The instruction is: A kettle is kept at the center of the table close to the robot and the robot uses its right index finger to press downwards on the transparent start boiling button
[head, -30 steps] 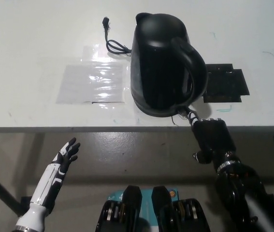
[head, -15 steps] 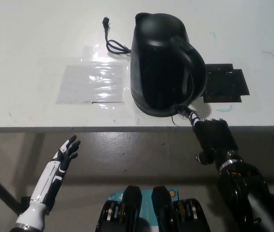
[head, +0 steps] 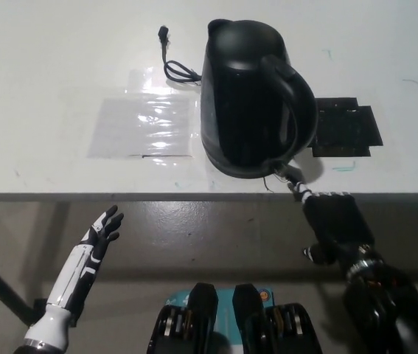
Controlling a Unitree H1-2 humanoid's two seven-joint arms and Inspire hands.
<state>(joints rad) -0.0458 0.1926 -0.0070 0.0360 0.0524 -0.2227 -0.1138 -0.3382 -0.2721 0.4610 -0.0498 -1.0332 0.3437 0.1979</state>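
Note:
A black kettle (head: 249, 96) stands near the table's front edge, its handle turned toward my right. The clear button at the handle's base (head: 286, 171) is partly hidden by my fingertip. My black right hand (head: 332, 220) comes up from the lower right with one finger stretched out and the others curled; the fingertip touches the kettle's base by the button. My white left hand (head: 96, 242) hangs below the table edge at lower left, fingers spread, holding nothing.
A black cord (head: 176, 68) trails from behind the kettle to its left. A clear plastic sheet (head: 144, 125) lies left of the kettle, and a black mat (head: 346, 127) lies to its right. The white table (head: 46, 59) ends just in front of the kettle.
My right hand and forearm have slid slightly down and to the right, the fingertip staying at the kettle's base. The whole picture has shifted a little. The left hand is almost unmoved.

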